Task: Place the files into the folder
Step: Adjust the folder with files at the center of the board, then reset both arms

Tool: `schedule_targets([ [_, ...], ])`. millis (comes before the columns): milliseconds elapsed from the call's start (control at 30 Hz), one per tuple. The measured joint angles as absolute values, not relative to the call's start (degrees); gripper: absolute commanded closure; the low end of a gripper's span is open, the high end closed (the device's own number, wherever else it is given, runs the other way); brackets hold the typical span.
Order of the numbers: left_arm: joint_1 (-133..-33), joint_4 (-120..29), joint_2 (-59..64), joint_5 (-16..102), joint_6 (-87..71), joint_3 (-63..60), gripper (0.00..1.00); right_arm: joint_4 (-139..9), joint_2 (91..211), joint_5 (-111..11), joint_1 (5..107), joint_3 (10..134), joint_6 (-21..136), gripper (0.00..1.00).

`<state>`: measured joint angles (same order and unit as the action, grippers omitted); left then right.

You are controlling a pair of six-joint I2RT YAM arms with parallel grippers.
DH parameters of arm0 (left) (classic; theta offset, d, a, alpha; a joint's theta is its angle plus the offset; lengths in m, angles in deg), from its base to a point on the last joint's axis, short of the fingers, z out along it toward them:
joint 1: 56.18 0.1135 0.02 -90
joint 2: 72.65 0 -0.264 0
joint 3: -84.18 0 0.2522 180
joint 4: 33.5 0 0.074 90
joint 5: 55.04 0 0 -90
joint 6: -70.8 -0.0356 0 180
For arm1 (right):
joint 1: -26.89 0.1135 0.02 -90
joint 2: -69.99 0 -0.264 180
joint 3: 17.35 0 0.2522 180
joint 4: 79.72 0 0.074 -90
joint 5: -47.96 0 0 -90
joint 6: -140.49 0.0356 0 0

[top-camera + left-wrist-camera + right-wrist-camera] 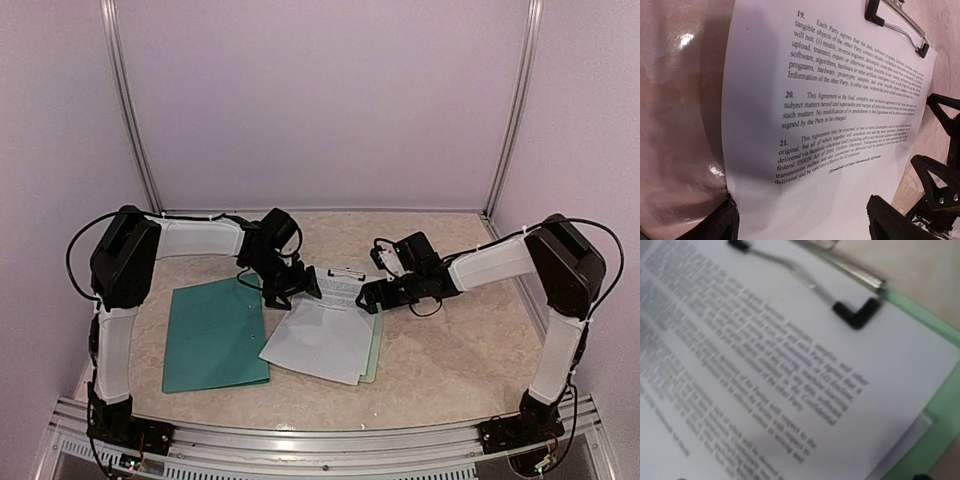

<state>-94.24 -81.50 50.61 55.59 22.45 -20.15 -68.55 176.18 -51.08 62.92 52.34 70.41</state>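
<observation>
Sheets of white paper printed with blocks of small black text (318, 338) are stacked on the pale mint-green flat clipboard (377, 352), so the files aren't in the folder yet. The stack sits a bit crooked: only the clipboard's right edge and lower right corner peek out, and the sheets' lower left corner spills off the clipboard's left side onto the beige marbled tabletop (460, 350). The silver wire clip with black tips (345, 273) lies across the sheets at the clipboard's top end.

The dark teal-green flat card folder (213, 336) lies closed just left of the clipboard. That stray paper corner reaches its right edge, but I honestly can't tell if they overlap.

The black left gripper (295, 291) hangs over the clipboard's top left corner, fingers spread wide with nothing between them, just the printed page underneath. The black right gripper (368, 300) is at the clipboard's top right corner, jaws spread apart too, gripping nothing.
</observation>
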Motion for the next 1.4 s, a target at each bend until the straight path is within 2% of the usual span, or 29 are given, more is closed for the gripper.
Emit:
schedule_targets([
  [400, -94.1, -80.7, 49.7, 51.0, 25.8, -19.5, 0.13, -62.0, 188.7, -53.3, 57.5, 71.7, 61.7, 0.04],
  [633, -93.0, -81.5, 45.5, 44.9, 25.2, -18.7, 0.09, -59.0, 187.9, -50.7, 57.0, 73.7, 57.8, 0.02],
  [867, -93.0, -80.7, 39.3, 44.1, 23.9, -15.6, 0.09, -58.6, 180.1, -49.5, 57.1, 68.4, 57.1, 0.01],
  [1033, -93.5, -79.3, 35.3, 42.4, 22.6, -8.8, 0.09, -61.4, 172.9, -48.3, 58.3, 61.7, 57.5, 0.01],
  [1400, -94.3, -70.2, 17.5, 23.6, 16.0, 6.5, 0.01, -68.7, 158.1, -39.0, 61.5, 47.5, 58.3, 0.01],
])
